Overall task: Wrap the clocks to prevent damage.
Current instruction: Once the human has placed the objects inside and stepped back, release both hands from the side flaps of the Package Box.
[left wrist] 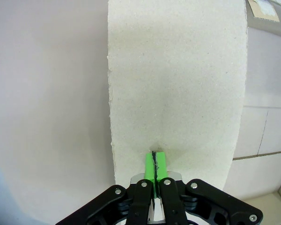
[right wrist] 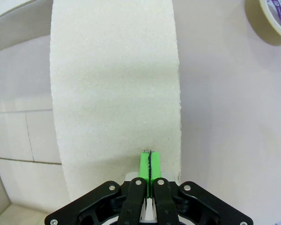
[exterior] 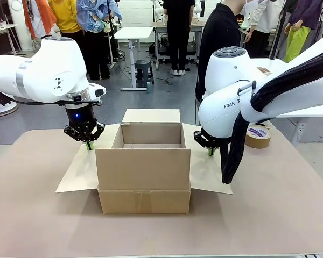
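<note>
Front view: rectangular cardboard box (exterior: 144, 183), plain brown, open-topped, at the middle of the smooth beige table (exterior: 43, 226), flaps spread outward. Left gripper (exterior: 89, 144) fully closed, empty, green tips down on the left flap (exterior: 81, 174). Right gripper (exterior: 210, 151) closed too, empty, tips on the right flap (exterior: 209, 174). Round tan tape roll (exterior: 258, 136) flat on the table behind the right arm.

Left wrist view: pads (left wrist: 160, 164) pressed together, thin dark seam between, against pale, grainy, fibrous board with a rough cut edge.

Right wrist view: pads (right wrist: 143, 165) likewise together on matte, speckled board; tape roll (right wrist: 271, 21) at the top corner.
</note>
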